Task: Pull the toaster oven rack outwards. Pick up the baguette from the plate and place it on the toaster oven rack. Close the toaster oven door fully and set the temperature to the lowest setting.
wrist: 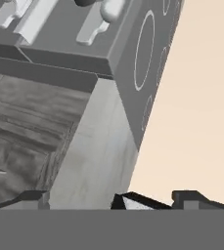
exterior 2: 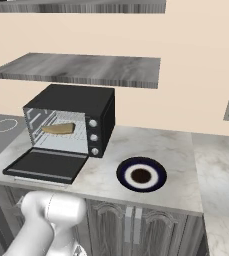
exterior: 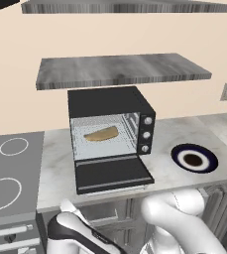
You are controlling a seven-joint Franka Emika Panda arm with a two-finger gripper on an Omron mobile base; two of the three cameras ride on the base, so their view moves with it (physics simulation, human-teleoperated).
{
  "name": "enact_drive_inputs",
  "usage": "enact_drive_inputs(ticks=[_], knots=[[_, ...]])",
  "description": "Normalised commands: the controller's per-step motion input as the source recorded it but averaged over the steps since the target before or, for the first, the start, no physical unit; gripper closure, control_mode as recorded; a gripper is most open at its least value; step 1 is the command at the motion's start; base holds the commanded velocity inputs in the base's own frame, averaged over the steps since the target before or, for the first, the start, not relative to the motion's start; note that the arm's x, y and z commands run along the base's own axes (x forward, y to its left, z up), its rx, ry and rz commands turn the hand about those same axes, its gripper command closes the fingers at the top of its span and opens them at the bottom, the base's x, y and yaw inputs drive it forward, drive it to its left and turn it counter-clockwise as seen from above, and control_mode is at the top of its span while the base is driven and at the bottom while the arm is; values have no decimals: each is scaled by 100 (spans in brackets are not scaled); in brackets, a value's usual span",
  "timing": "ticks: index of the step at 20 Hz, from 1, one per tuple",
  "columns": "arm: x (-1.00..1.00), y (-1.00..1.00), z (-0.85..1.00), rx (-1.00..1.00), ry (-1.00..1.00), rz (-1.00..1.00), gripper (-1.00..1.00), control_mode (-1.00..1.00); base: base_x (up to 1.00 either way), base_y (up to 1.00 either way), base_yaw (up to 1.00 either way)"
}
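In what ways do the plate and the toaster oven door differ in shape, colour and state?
The plate is round with a dark blue rim, white ring and dark centre; the toaster oven door is a black rectangle. The plate lies empty on the counter; the door hangs folded down, open, over the counter's front edge. Both lie roughly flat.

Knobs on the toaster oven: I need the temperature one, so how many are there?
3, in a column on the oven's black panel right of the cavity: top knob, middle knob, bottom knob. None looks hidden.
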Motion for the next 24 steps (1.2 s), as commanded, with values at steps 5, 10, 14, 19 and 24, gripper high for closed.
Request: enact_drive_inputs(ticks=[5, 10, 14, 19, 24], knots=[[0, 51, 2, -78, -2, -3, -100, -100, 0, 0, 0], [4, 59, 37, -72, 11, -5, -100, -100, 0, 0, 0], [14, 78, 50, -50, 1, -7, -100, -100, 0, 0, 0], [17, 87, 46, -50, 2, -14, -100, -100, 0, 0, 0], [7, 48, 53, -65, 14, -11, -100, -100, 0, 0, 0]])
